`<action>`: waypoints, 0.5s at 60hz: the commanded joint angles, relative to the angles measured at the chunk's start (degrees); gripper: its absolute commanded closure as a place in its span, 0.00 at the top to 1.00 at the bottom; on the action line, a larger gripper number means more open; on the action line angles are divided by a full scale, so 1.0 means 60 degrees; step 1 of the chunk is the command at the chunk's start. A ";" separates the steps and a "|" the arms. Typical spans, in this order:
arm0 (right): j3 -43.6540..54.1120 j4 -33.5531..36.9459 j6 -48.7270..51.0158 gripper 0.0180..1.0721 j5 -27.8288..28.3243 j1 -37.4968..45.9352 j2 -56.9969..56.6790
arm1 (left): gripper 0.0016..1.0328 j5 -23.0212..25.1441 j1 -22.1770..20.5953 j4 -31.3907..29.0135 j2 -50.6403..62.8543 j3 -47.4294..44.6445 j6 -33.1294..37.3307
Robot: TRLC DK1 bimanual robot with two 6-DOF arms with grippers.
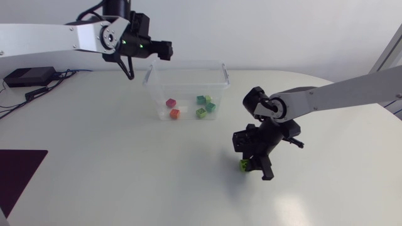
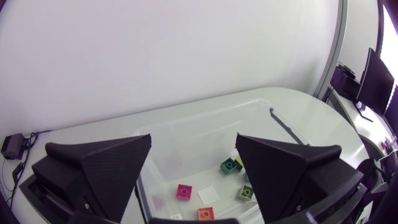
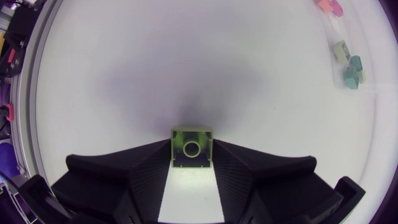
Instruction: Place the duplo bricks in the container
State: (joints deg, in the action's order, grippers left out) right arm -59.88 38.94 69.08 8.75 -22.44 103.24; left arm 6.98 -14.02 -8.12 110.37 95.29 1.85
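Observation:
A clear plastic container point(image 1: 188, 63) stands at the back middle of the table. Inside it lie a red brick point(image 1: 169, 102), an orange brick point(image 1: 175, 113) and several green bricks point(image 1: 205, 105). My left gripper point(image 1: 164, 49) hangs open above the container's back left corner. From that wrist the open left gripper point(image 2: 193, 146) looks down into the container point(image 2: 205, 130), on a pink brick point(image 2: 184, 192) and a dark green brick point(image 2: 230, 165). Low over the table in front of the container, my right gripper point(image 1: 249, 166) is shut on a lime green brick point(image 1: 244, 164). The lime brick point(image 3: 191, 140) sits between the right gripper's point(image 3: 191, 150) fingertips.
A black box point(image 1: 28, 76) with cables lies at the table's back left. A dark purple mat point(image 1: 19, 169) covers the front left corner. The table's rounded edge curves past the right arm.

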 commanded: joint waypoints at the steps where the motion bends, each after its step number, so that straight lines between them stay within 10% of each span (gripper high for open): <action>1: 0.0209 0.0395 0.0147 0.32 0.0021 -0.0113 -0.0654 | 0.96 -0.0051 0.0066 -0.0170 -0.1080 -0.0456 -0.0235; 30: -0.1754 0.2138 -0.1801 0.32 0.0636 -0.0684 -0.2412 | 0.96 -0.0124 0.0052 -0.2148 -0.5020 -0.3020 -0.0103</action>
State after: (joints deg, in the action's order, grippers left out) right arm -67.55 50.81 61.19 12.12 -25.80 89.67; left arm 6.57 -13.89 -19.33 83.79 80.25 1.50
